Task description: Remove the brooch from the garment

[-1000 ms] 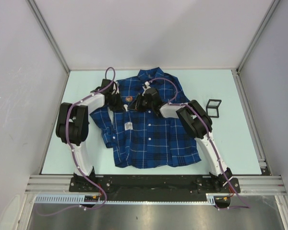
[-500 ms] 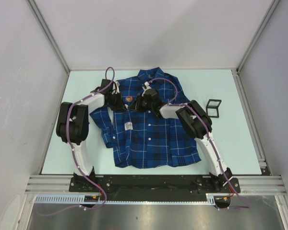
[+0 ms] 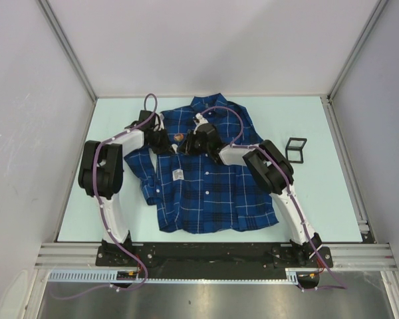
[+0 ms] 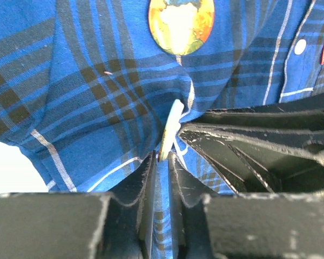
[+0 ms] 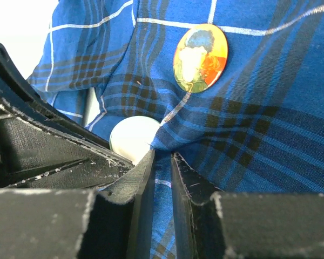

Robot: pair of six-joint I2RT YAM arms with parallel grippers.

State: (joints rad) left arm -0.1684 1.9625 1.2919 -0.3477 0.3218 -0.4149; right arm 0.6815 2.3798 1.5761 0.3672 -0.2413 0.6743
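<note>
Gripping a white badge is judged to be the step in hand. The brooch (image 4: 181, 24), a round orange badge bearing a painted face, is still fastened to the chest of the plaid shirt (image 3: 213, 193), which is spread on the table (image 3: 306, 199). The left pincer (image 4: 161, 159) appears clenched on the edge of the white round badge just beside the brooch. The right pincer (image 5: 162, 156) is part open at shirt cloth close alongside it. The white badge (image 5: 134, 137) is seen edge-on in the left wrist view. Neither pincer is on the brooch itself.

For the next move, one pincer would need to be released and brought onto the orange badge's rim while the cloth is held taut by the other.

The clasp behind the cloth is hidden, so how the brooch is fastened cannot be told. From above, the brooch is only a small speck between the two arms. The fingertips show there beside the white badge.
</note>
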